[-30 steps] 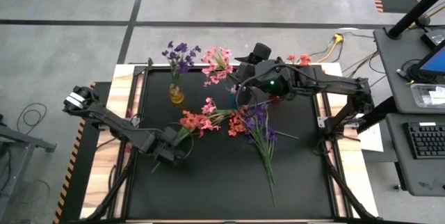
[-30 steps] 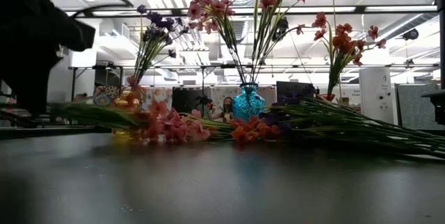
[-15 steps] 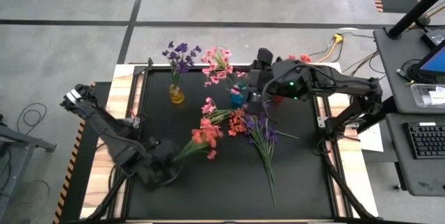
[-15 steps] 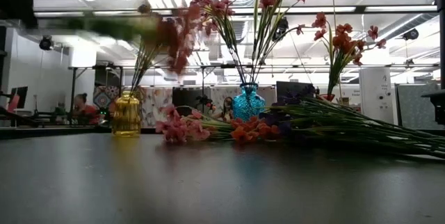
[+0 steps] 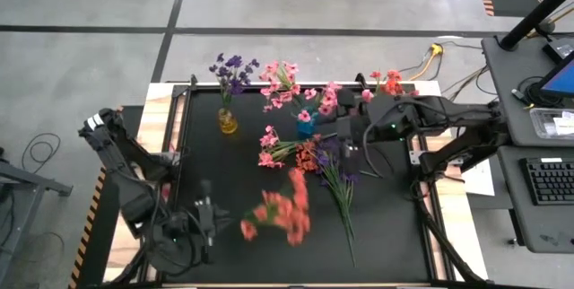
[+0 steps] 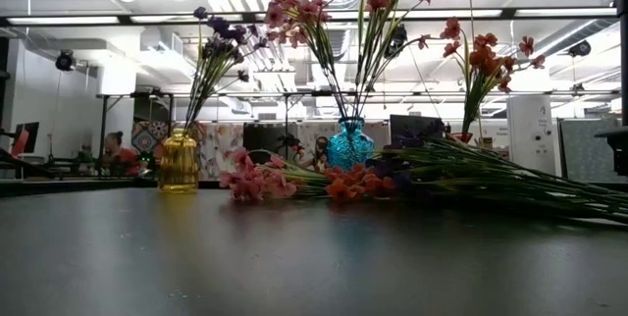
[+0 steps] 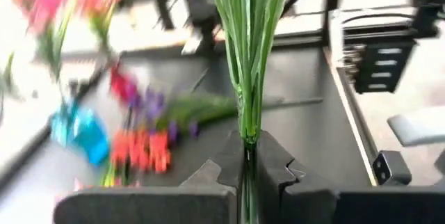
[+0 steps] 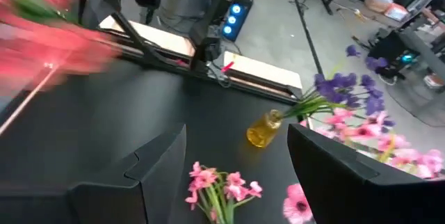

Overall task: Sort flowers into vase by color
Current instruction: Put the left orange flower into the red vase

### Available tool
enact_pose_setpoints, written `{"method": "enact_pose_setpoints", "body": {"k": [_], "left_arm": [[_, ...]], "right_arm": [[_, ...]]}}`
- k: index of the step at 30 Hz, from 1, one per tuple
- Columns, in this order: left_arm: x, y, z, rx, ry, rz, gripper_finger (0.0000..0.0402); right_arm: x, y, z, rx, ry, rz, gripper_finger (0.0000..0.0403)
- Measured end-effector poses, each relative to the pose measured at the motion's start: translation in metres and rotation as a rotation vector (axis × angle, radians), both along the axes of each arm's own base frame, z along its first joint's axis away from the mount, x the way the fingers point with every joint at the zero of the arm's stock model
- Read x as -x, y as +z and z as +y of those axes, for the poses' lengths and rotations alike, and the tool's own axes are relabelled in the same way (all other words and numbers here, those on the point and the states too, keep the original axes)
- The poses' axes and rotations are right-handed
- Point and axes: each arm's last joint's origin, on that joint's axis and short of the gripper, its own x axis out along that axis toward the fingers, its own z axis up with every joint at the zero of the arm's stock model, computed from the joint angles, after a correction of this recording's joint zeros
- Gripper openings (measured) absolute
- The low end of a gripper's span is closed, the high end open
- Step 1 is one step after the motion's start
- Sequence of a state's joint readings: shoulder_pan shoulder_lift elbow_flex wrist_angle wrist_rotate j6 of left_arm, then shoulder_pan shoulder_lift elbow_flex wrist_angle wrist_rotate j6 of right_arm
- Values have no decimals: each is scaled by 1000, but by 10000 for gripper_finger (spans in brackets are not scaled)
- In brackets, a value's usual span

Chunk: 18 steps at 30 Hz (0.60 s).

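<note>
Coral-red sprig (image 5: 280, 215) is up off the table near the front edge, held by the left gripper (image 7: 247, 160), jaws clamped on the bunched green stems right at the base. That looks like the place to hold it: the stems seem thin and springy and the blossom end probably flops around, so I'd guess a grip further up would crush leaves. Looks super light, more wobbly than heavy.

Loose ones lying mid-table: a pink sprig (image 5: 269, 148), an orange-red one (image 5: 308, 156) and a long purple one (image 5: 338, 177).

Vases along the back: yellow vase (image 6: 179, 162) has purple blossoms, blue vase (image 6: 350, 144) has pink ones. A third bunch of coral-red flowers (image 6: 481, 61) stands off to the right, its vase mostly hidden.

Right gripper (image 8: 236, 175) hovers near the blue vase, fingers spread wide, holding nothing.
</note>
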<state>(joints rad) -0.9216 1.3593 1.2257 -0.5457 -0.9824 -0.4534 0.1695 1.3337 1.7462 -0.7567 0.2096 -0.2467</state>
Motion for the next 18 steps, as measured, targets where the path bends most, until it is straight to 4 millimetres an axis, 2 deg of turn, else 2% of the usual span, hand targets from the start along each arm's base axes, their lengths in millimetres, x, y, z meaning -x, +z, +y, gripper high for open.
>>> {"method": "enact_pose_setpoints", "body": {"k": [4, 8, 11, 14, 18], "left_arm": [[-17, 8, 9, -169, -91, -20, 0], [-38, 9, 31, -226, -167, -13, 0], [-50, 4, 49, -232, -250, -69, 0], [-54, -3, 65, -209, -298, -183, 0], [-52, -17, 80, -203, -268, -292, 0]], "right_arm": [[14, -7, 12, -43, 35, -13, 244], [30, -15, 24, -80, 78, -16, 244], [33, -27, 36, -94, 99, -29, 244], [37, -38, 48, -94, 82, -30, 244], [45, -47, 65, -73, 18, -44, 244]]}}
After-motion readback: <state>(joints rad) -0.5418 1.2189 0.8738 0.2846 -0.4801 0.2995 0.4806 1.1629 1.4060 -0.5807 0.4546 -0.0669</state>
